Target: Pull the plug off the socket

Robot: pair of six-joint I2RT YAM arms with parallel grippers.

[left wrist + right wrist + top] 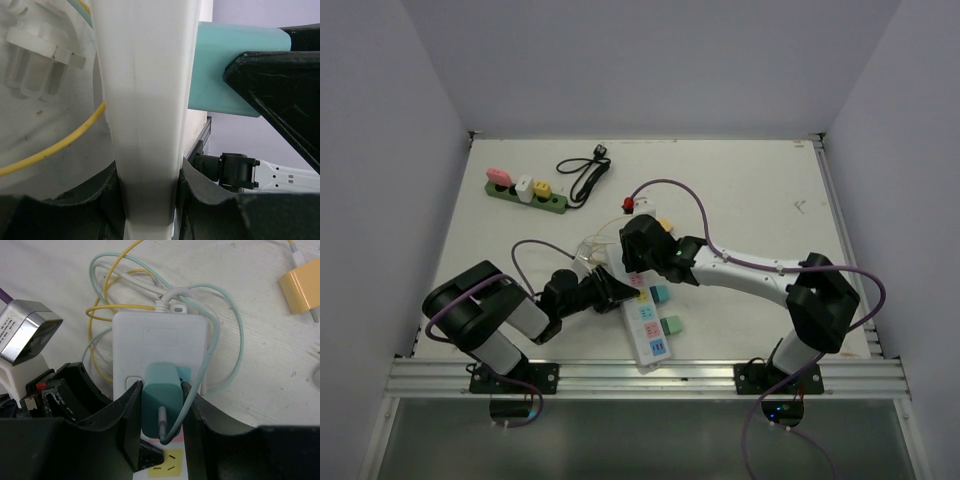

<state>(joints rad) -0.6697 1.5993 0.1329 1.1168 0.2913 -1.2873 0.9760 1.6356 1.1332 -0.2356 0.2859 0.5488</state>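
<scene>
Although the table [760,190] also carries a green strip [525,192] at 10 o'clock, the working piece is the white power strip [650,340] near 6 o'clock, between the two arms. Left gripper [148,195]: jaws closed on the strip's body across its width, serving as anchor. Right gripper [161,410]: jaws narrow, pinching the teal plug [161,390] by its two flanks. The plug appears fully seated in the socket nearest the strip's cord end, which lies toward 12 o'clock in the right wrist view. For a clean extraction, the pull should probably run straight out along the pins, square to the strip's face and without rocking, while the left grip resists lift. Thin teal cable [220,340], looping from the plug's 6 o'clock end round to 3 o'clock, could snag a finger [195,415].
</scene>
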